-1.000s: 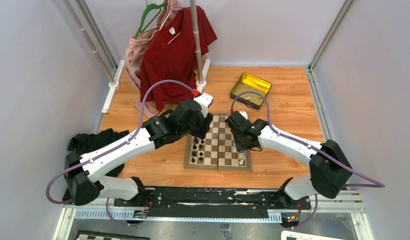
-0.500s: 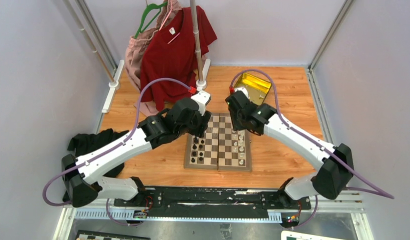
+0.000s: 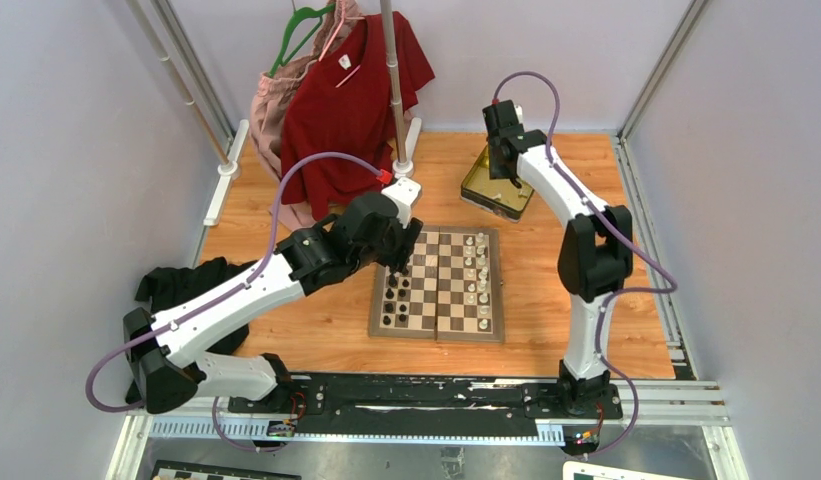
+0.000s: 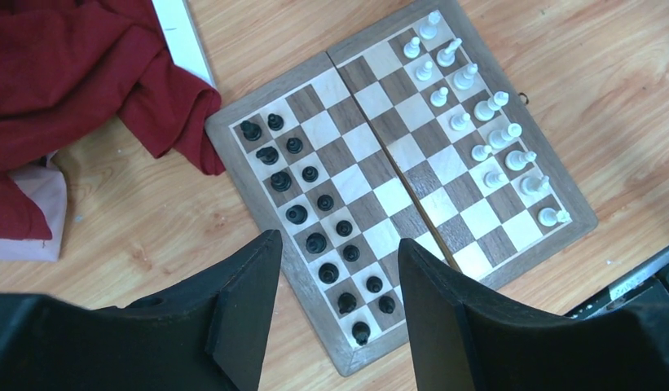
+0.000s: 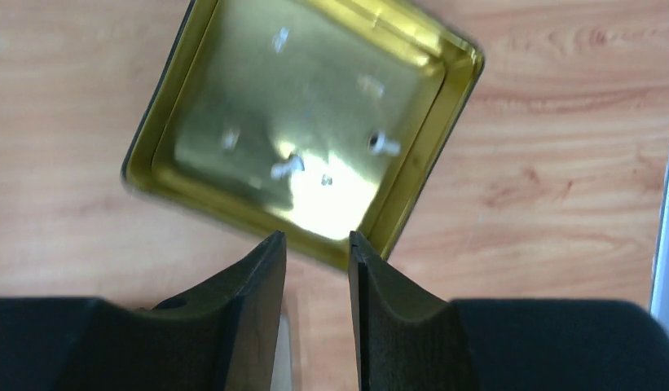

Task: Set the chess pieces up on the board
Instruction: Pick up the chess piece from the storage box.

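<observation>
The board [image 3: 441, 295] lies mid-table, with white pieces [image 3: 476, 272] lined along its 3 o'clock edge. The left gripper [image 4: 337, 244] hovers above it, open and empty. The right gripper [image 5: 317, 240], fingers slightly parted and empty, hangs over the tin [image 5: 233, 98] at 1 o'clock.

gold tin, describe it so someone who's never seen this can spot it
On the table, look just past the far right corner of the board. The tin lies there, open, a few white pieces inside. It alone is shiny gold metal.
</observation>
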You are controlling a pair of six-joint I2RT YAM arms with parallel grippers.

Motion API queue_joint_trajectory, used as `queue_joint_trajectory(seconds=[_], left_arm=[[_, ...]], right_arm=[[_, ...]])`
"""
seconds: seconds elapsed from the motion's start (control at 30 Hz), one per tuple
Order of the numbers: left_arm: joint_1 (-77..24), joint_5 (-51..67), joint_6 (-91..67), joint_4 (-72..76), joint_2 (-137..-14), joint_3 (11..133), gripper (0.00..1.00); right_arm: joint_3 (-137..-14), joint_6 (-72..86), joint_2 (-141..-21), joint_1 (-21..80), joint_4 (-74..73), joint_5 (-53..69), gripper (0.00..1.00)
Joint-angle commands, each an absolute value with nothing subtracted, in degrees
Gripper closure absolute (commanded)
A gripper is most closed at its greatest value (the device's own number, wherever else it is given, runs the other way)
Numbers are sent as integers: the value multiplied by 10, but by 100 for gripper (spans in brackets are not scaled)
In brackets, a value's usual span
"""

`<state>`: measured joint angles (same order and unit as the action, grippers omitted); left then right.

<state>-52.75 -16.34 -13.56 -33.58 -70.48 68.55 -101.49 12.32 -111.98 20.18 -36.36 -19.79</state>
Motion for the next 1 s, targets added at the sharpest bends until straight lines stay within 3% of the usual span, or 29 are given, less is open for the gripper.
queue_joint_trajectory(seconds=[0.0, 0.27, 0.53, 0.97], left_arm=[[-515, -168, -120, -333, -724, 709, 40], [-482, -141, -106, -338, -746, 726, 39], [-457, -112, -97, -336, -771, 741, 40], [-442, -86, -91, -328, -780, 741, 40]], right_arm=[[-1123, 116, -1202, 161, -378, -208, 62], [-1263, 143, -1332, 117, -444, -192, 61], [-1246, 94, -1350, 100, -445, -192, 55], [-1192, 92, -1344, 99, -443, -169, 56]])
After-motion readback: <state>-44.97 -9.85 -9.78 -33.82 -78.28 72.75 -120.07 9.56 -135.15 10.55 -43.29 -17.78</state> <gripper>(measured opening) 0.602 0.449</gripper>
